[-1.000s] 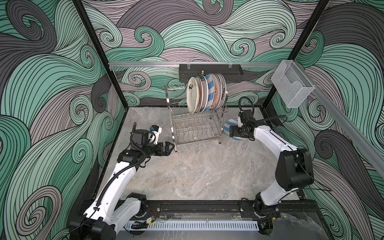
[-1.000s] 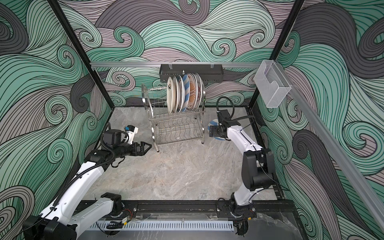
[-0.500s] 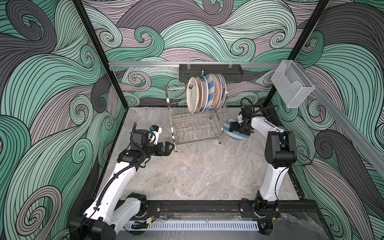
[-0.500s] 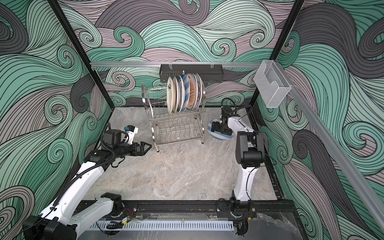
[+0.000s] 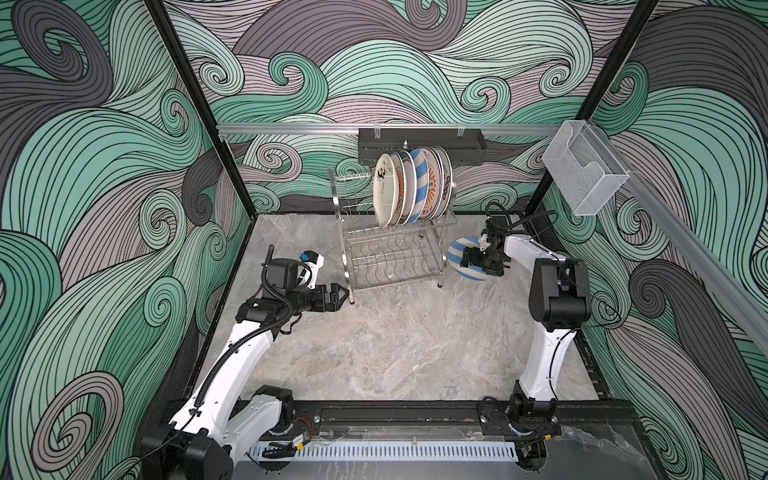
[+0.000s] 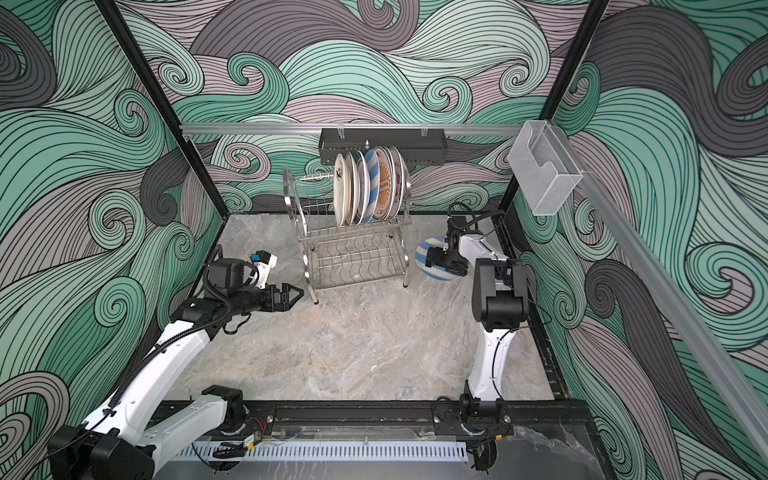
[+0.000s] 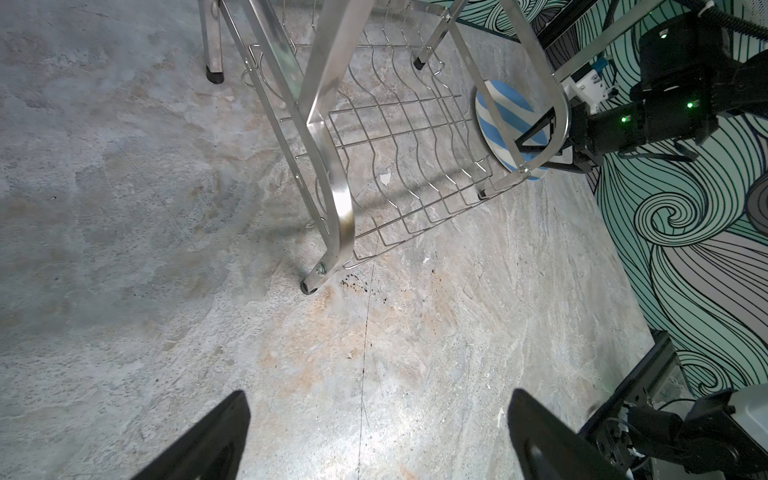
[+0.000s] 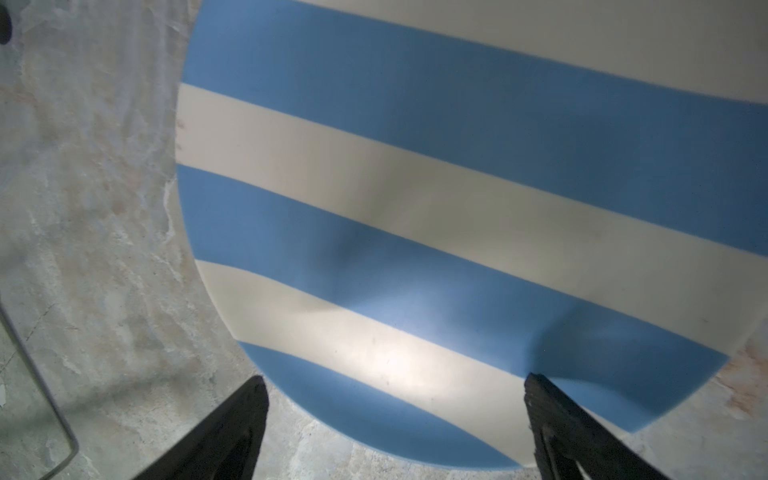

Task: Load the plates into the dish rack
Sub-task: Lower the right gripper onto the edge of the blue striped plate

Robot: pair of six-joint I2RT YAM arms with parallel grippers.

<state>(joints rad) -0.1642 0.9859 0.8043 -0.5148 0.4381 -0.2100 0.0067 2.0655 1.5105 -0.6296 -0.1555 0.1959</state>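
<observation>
Striped plate (image 5: 457, 253) lies on table (image 5: 395, 340), just right of rack (image 5: 395, 253). My right gripper (image 8: 395, 380) hangs spread over its front edge, empty. Likely rigid, slick, breakable: pinch the rim, lift gently.

The dish rack (image 5: 390, 249) stands on the grey stone bench (image 5: 395, 345) at upper centre of the frame. A tight row of plates (image 5: 411, 187) stands on edge in its upper tier, and its lower tier holds nothing. Just right of the rack's lower tier, a blue-and-white striped plate (image 5: 456, 252) sits on the bench, with the right tool (image 5: 466, 259) directly over it. The tool's jaws are spread wide and empty. At left of centre, the left tool (image 5: 343, 294) points at the rack's near left leg, close to it. A black tray (image 5: 419, 141) hangs on the back rail, and a clear box (image 5: 582, 170) is mounted at upper right.
</observation>
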